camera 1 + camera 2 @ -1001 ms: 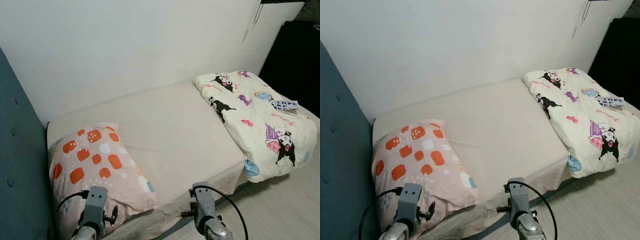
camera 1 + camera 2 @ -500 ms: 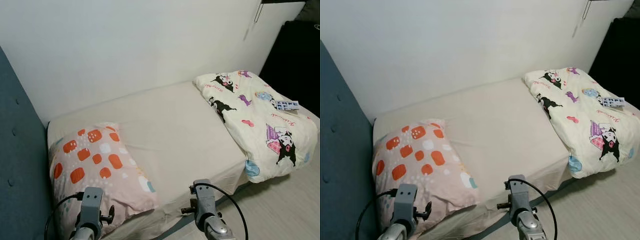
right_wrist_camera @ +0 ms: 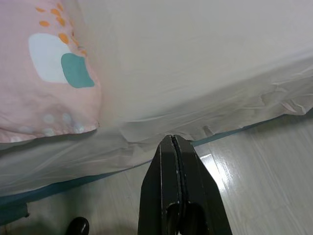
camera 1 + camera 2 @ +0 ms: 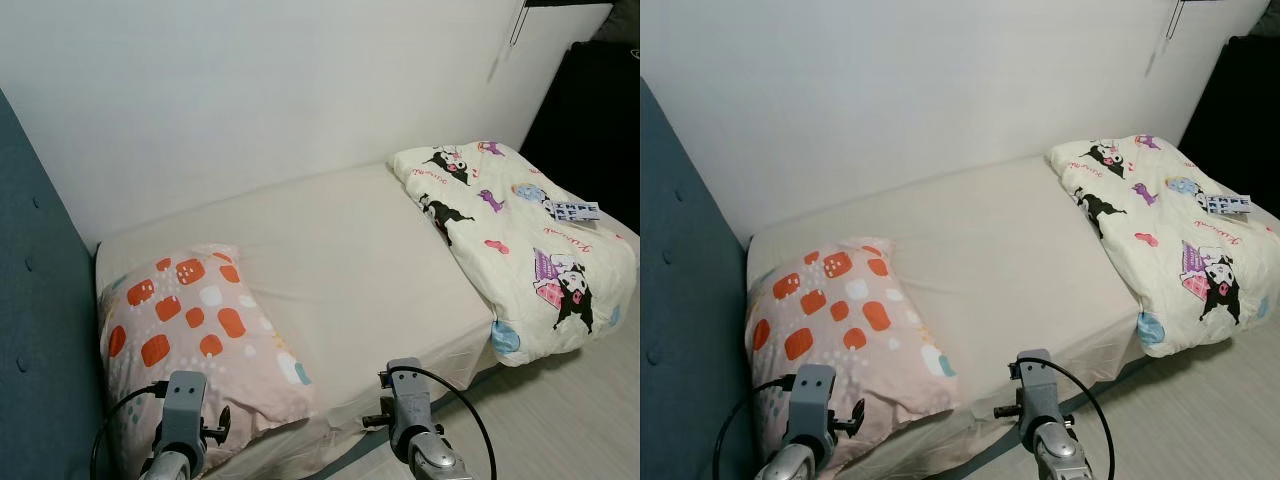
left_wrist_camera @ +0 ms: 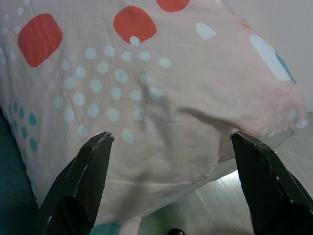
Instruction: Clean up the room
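I see the pillow lying flat at the head end of the bed, by the blue headboard. It is pale pink with orange rounded squares, white dots and a teal patch near its lower corner, and its cover is lightly creased. At the foot end sits a folded cream quilt printed with cartoon figures, its edge hanging over the mattress, with a small patterned item on top. My left end effector hovers over the pillow, fingers spread wide. My right end effector is pressed together above the wooden floor, just beside the bed's edge.
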Controlling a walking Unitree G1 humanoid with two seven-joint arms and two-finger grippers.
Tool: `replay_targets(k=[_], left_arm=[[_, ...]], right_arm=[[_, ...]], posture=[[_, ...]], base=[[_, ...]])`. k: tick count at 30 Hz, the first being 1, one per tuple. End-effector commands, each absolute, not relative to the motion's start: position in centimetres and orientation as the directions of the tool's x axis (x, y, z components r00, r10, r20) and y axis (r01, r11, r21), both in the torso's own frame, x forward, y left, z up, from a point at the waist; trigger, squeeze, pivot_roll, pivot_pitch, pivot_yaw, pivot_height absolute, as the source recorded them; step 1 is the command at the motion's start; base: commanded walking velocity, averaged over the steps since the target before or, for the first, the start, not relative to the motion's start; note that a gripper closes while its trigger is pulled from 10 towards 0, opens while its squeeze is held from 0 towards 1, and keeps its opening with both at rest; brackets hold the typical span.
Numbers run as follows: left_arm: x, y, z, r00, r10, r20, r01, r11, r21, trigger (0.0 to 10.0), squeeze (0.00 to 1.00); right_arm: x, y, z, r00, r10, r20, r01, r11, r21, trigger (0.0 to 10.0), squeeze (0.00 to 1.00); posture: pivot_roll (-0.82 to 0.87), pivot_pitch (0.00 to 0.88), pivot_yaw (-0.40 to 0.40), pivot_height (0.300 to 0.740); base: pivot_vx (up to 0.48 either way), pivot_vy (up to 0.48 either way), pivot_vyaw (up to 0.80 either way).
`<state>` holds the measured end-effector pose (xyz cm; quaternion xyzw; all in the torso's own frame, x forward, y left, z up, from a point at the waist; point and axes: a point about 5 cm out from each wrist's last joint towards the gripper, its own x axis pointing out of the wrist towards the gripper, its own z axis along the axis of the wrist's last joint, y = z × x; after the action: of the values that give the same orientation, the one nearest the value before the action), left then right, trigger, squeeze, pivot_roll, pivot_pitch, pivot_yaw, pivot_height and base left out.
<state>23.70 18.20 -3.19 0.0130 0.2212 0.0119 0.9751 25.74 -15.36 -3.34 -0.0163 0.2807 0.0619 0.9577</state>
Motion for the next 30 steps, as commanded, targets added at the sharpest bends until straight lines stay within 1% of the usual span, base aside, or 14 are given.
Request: replay_targets(k=[1, 5, 7, 11, 30], left_arm=[[23.31, 18.05, -3.56, 0.895, 0.026, -0.445, -0.017, 1.0, 0.025, 10.0, 0.0], [23.3, 18.02, -3.55, 0.896, 0.024, -0.443, -0.015, 1.0, 0.023, 10.0, 0.0], [23.3, 18.01, -3.55, 0.897, 0.022, -0.442, -0.014, 1.0, 0.022, 10.0, 0.0], [23.32, 17.97, -3.51, 0.898, 0.019, -0.439, -0.012, 1.0, 0.02, 10.0, 0.0], [23.6, 17.68, -3.15, 0.91, 0.002, -0.416, -0.002, 1.0, 0.001, 10.0, 0.0]], right_arm=[[25.44, -15.15, -3.61, 0.827, 0.121, -0.548, -0.141, 0.99, 0.006, 10.0, 0.0], [25.46, -15.03, -3.58, 0.828, 0.128, -0.547, -0.149, 0.989, 0.006, 10.0, 0.0], [25.47, -14.99, -3.58, 0.827, 0.13, -0.547, -0.151, 0.988, 0.006, 10.0, 0.0], [25.5, -14.85, -3.55, 0.826, 0.139, -0.546, -0.173, 0.985, -0.012, 10.0, 0.0], [25.46, -14.38, -3.53, 0.827, 0.161, -0.539, -0.198, 0.98, -0.012, 10.0, 0.0]], posture=[[0.03, 0.054, -0.058, 0.726], [0.03, 0.055, -0.058, 0.726], [0.03, 0.055, -0.058, 0.726], [0.03, 0.057, -0.058, 0.726], [0.04, 0.068, -0.055, 0.726]], base=[[0.0, 0.0, 0.0], [0.0, 0.0, 0.0], [0.0, 0.0, 0.5], [0.0, 0.0, 0.8], [0.0, 0.0, 0.8]])
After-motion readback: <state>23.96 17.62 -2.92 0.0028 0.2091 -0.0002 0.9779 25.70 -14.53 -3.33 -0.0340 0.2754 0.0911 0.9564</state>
